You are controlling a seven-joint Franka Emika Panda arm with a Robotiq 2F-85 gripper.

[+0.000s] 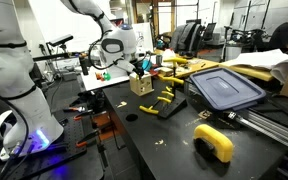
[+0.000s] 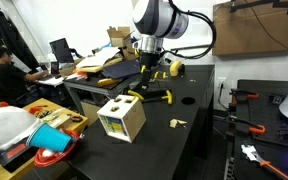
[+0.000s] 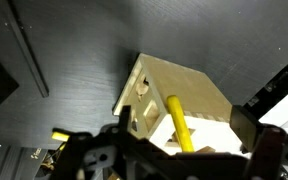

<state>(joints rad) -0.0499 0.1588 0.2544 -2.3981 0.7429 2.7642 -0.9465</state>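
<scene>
A pale wooden box (image 3: 179, 95) with cut-out holes in its faces stands on the black table (image 3: 64, 40); it shows in both exterior views (image 1: 141, 85) (image 2: 121, 118). My gripper (image 3: 182, 135) hangs right over it, open, its dark fingers (image 3: 246, 122) higher than the box's top. Below them a yellow peg (image 3: 180, 122) slants against the box's light face, clear of both fingers; how far it sits in a hole I cannot tell. In an exterior view the gripper (image 2: 145, 70) is above the table behind the box.
Yellow-and-black pieces (image 1: 164, 103) (image 2: 154, 96) lie beside the box, and a small wooden block (image 2: 178, 123). A dark blue bin lid (image 1: 227, 88), a yellow curved object (image 1: 214, 141), coloured cups (image 2: 49, 140), red-handled tools (image 2: 249, 125) and a white robot (image 1: 14, 80) surround the table.
</scene>
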